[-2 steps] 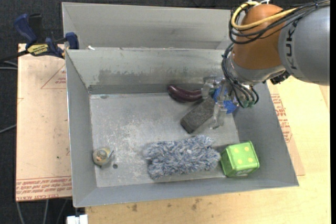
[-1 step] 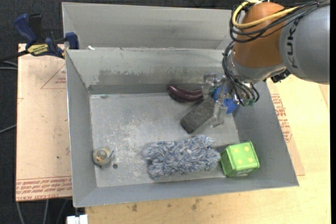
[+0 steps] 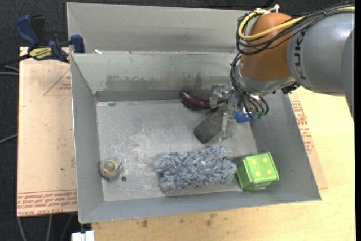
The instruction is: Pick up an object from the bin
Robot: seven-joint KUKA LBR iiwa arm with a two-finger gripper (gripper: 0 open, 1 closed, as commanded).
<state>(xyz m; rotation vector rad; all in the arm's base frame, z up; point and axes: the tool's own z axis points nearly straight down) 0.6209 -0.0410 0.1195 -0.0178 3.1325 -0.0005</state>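
My gripper (image 3: 225, 121) hangs low in the bin's right half, below the orange wrist cover. Right by its fingertips a dark grey block-like piece (image 3: 207, 128) lies tilted on the floor. A dark purple, eggplant-shaped thing (image 3: 194, 100) rests just behind, near the back wall, left of the gripper body. In front of the gripper lies a fluffy grey-blue cloth (image 3: 193, 169). The view does not let me tell whether the grey piece is between the fingers or only beside them.
A green cube with yellow dots (image 3: 258, 170) stands at the front right corner. A small round tan-and-grey thing (image 3: 109, 167) sits at the front left. The arm and its cables cover the bin's back right corner.
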